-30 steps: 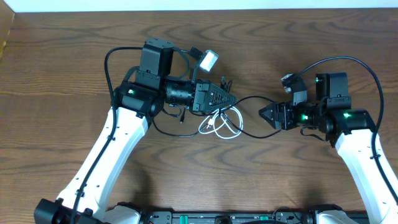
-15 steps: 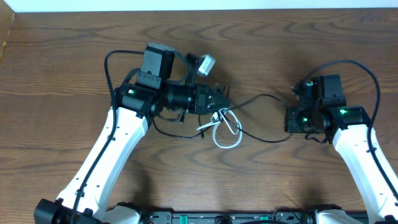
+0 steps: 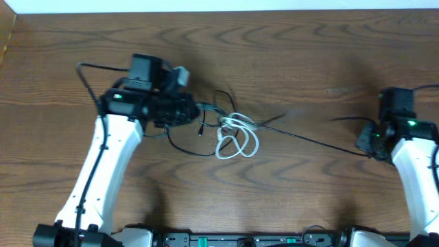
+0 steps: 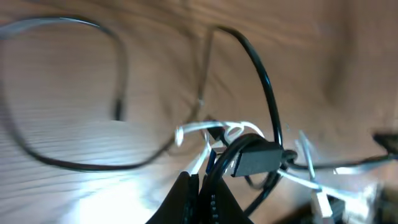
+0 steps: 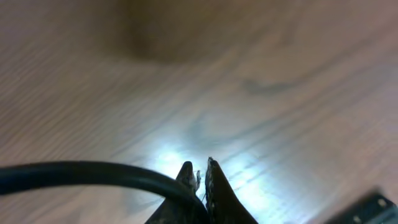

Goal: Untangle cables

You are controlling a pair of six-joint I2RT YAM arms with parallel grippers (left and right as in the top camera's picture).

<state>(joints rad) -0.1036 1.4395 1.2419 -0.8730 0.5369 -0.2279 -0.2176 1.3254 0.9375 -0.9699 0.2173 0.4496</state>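
Wood table [image 3: 288, 55]: only wrist views show jaws pinching cables [image 4: 264, 81].

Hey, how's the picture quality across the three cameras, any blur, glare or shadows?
Overhead: both arms motion-blurred, evenly lit, black cable faintly smeared. Left wrist: heavy motion blur, white cable streaked, glare on the table lower left. Right wrist: out of focus, glare beside the right gripper, dark shadow at top.
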